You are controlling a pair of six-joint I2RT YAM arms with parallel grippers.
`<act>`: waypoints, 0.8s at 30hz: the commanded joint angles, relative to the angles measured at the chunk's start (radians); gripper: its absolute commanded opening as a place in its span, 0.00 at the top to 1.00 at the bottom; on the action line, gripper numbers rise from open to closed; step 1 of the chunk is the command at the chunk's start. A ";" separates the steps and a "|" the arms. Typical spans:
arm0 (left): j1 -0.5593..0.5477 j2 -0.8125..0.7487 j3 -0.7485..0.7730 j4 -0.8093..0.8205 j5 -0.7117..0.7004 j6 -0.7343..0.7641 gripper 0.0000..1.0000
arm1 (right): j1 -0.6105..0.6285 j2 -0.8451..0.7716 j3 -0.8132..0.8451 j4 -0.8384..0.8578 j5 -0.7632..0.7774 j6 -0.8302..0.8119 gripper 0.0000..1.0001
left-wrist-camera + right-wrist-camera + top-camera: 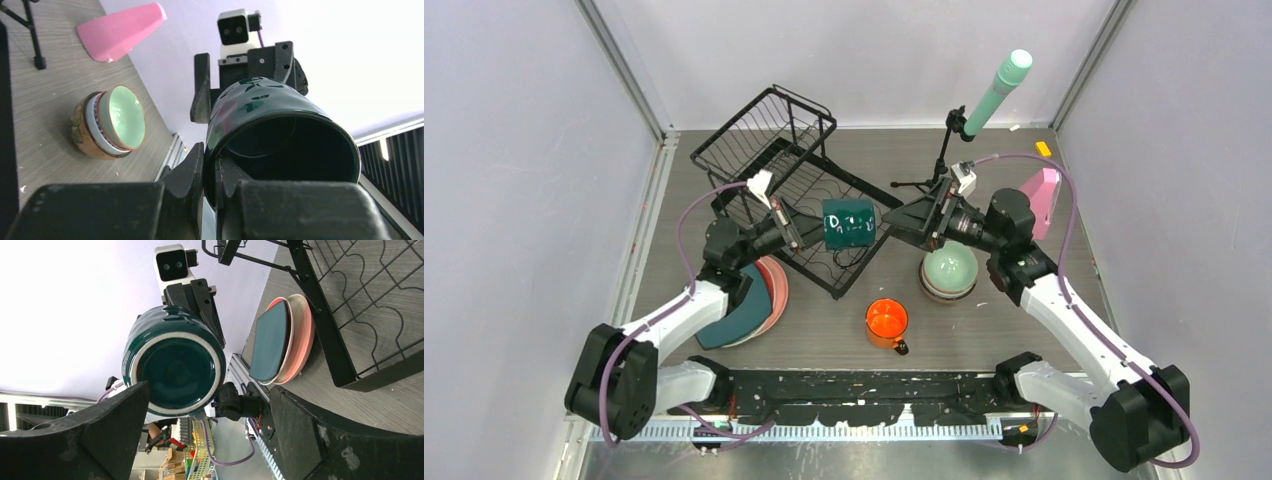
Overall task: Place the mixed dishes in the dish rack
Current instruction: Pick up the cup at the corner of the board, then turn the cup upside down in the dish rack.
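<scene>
My left gripper (807,236) is shut on the rim of a dark green mug (849,223) and holds it on its side above the black wire dish rack (769,150). In the left wrist view one finger is inside the mug (280,125) and one outside, with the gripper (218,172) pinching the wall. My right gripper (894,217) is open at the mug's base end. In the right wrist view the mug's base (172,367) faces the open gripper (207,430). An orange mug (887,321), a bowl stack with a mint bowl on top (949,270) and stacked plates (749,300) rest on the table.
A mint cylinder on a black tripod (994,95) stands at the back right. A pink wedge (1042,198) lies right of the right arm. The plates (280,342) sit just beside the rack's near left edge (325,330). The bowl stack (112,122) is below the right arm.
</scene>
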 commanded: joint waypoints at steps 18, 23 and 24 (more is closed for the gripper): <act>0.000 0.168 0.018 0.490 0.049 -0.188 1.00 | 0.128 0.151 0.106 0.349 -0.087 0.130 0.05; 0.001 0.158 0.011 0.467 0.036 -0.167 1.00 | 0.137 0.141 0.101 0.317 -0.080 0.107 0.05; 0.000 0.153 0.012 0.454 0.038 -0.159 1.00 | 0.139 0.135 0.100 0.311 -0.077 0.103 0.05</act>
